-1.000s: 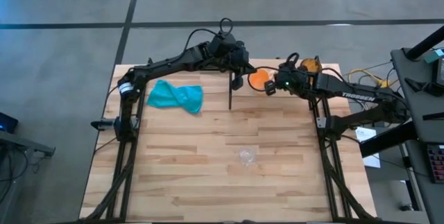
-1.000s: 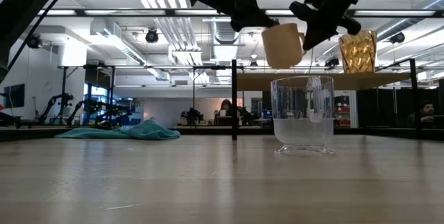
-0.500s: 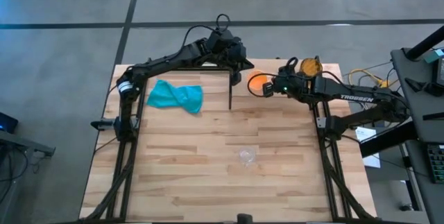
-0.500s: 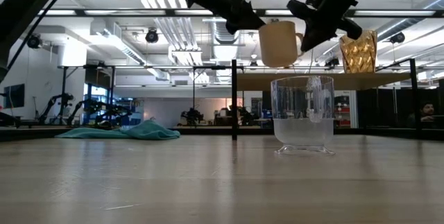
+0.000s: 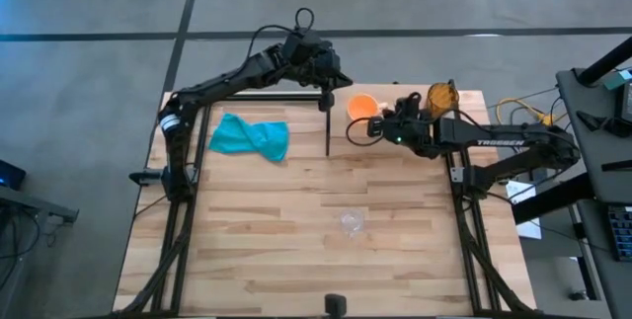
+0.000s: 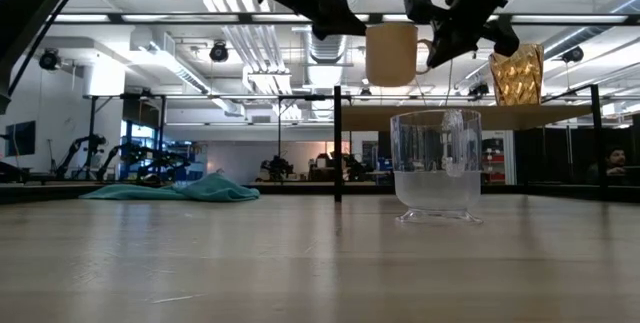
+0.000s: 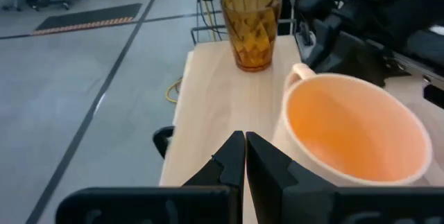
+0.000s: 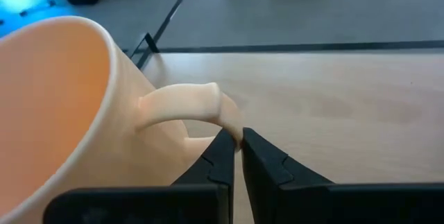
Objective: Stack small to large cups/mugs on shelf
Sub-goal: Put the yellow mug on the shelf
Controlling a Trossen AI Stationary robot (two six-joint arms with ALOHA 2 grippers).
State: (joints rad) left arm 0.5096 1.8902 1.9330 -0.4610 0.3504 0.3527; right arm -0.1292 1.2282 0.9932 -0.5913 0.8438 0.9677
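Above the shelf: orange mug held upright in the air by its handle, pinched between the closed fingers of the right gripper. Just beside the mug, over the shelf's far left corner, left gripper hanging with fingers pressed together, holding nothing. Standing on the shelf toward its right end, well apart from the mug: brown cup. Down on the table in front of the shelf: clear glass cup. Left of the shelf, on the table: teal cloth.
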